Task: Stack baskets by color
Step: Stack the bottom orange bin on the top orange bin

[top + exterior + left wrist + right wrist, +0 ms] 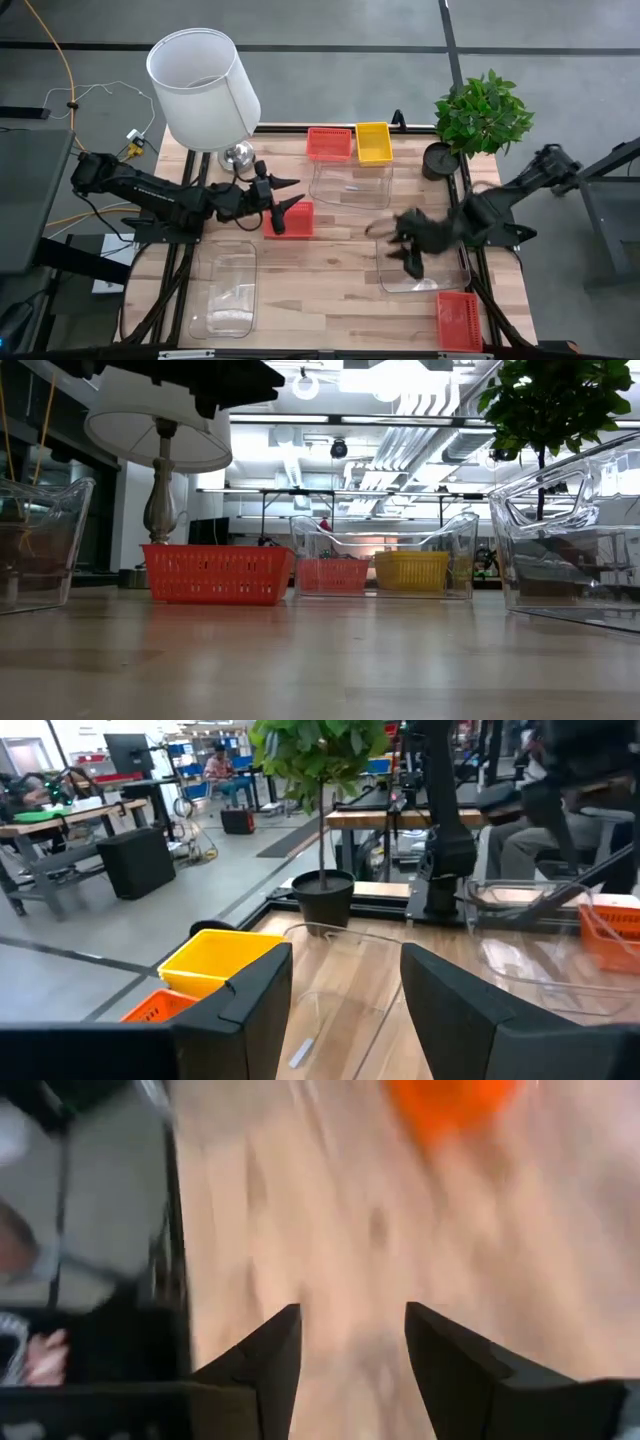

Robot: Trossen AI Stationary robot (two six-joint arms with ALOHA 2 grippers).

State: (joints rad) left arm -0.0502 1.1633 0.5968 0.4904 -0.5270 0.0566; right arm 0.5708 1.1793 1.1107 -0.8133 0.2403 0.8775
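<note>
Your left gripper [285,196] is hovering with its fingers apart and empty over the wooden table [330,285], high above a red basket [296,218] near the white lamp [204,88]. Your right gripper [405,245] is also holding its fingers spread, over a clear tub [425,272]. Another red basket [329,144] and a yellow basket [374,142] are sitting side by side at the far edge, a third red basket [458,320] at the near right corner, beyond them a bright workshop of benches.
</note>
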